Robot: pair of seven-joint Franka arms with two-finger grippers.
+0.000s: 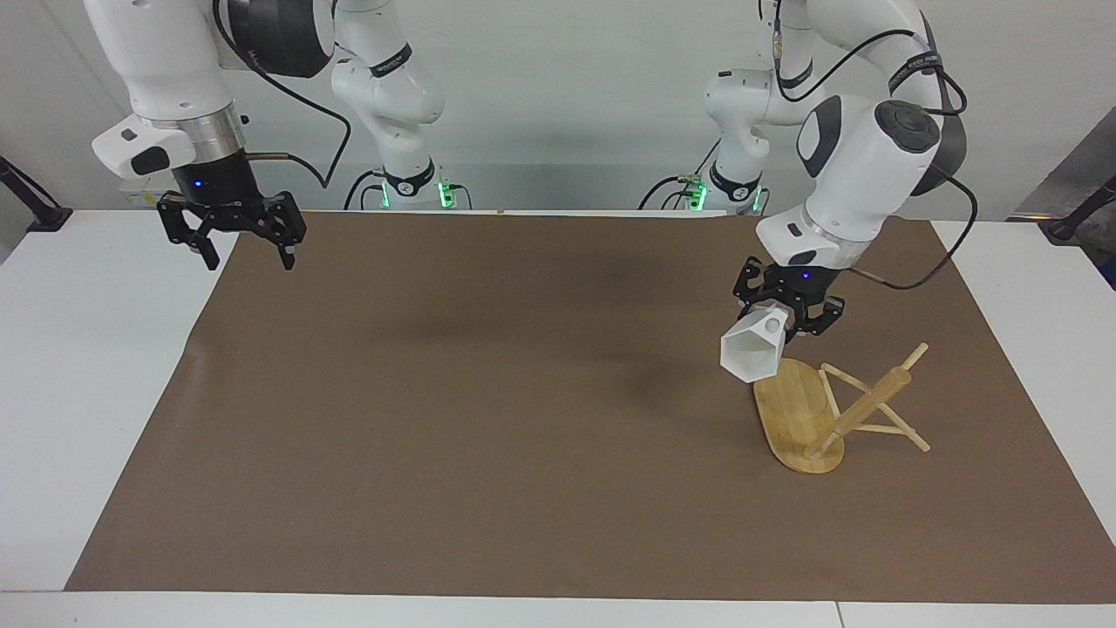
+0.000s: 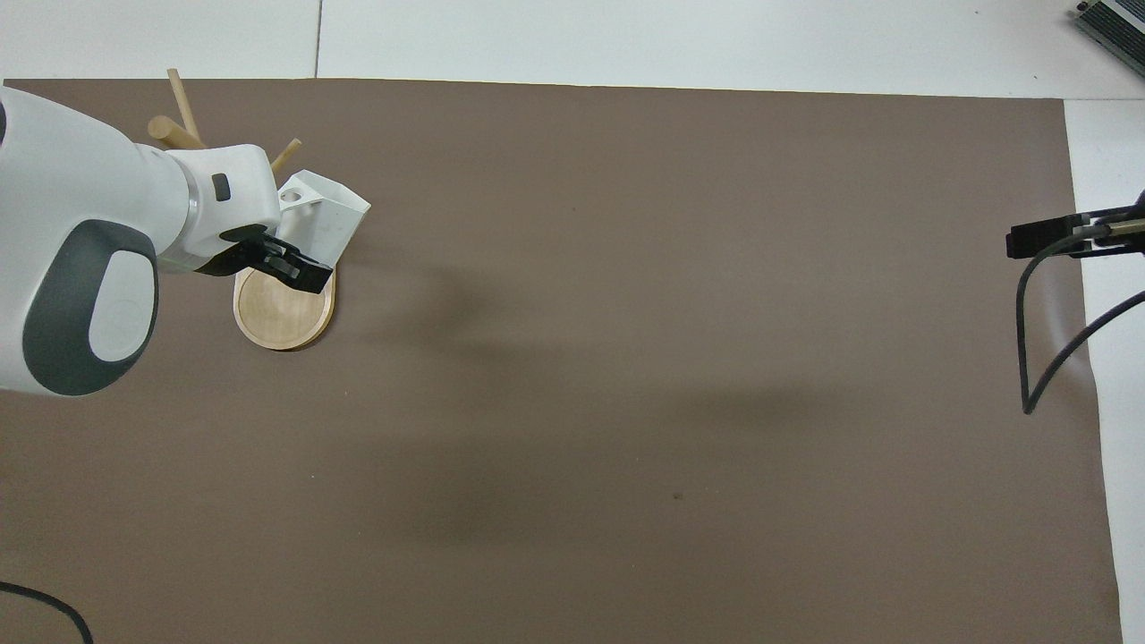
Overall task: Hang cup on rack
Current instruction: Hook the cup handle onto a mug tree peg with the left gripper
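Observation:
The white faceted cup [image 1: 748, 352] hangs in the air, tipped on its side, its pierced handle uppermost. My left gripper [image 1: 789, 319] is shut on the cup at its handle end. Cup and gripper are just over the end of the rack's oval base nearer to the robots. The bamboo rack [image 1: 792, 408] stands on the brown mat toward the left arm's end of the table, its post and thin pegs pointing away from the cup. From overhead, the cup [image 2: 327, 217] and left gripper [image 2: 284, 265] cover part of the rack [image 2: 282, 315]. My right gripper [image 1: 249, 255] hangs open and holds nothing over the mat's corner at the right arm's end.
A brown mat [image 1: 488, 419] covers most of the white table [image 1: 96, 366]. Only a black part of the right hand and its cable [image 2: 1042, 240] show at the overhead view's edge.

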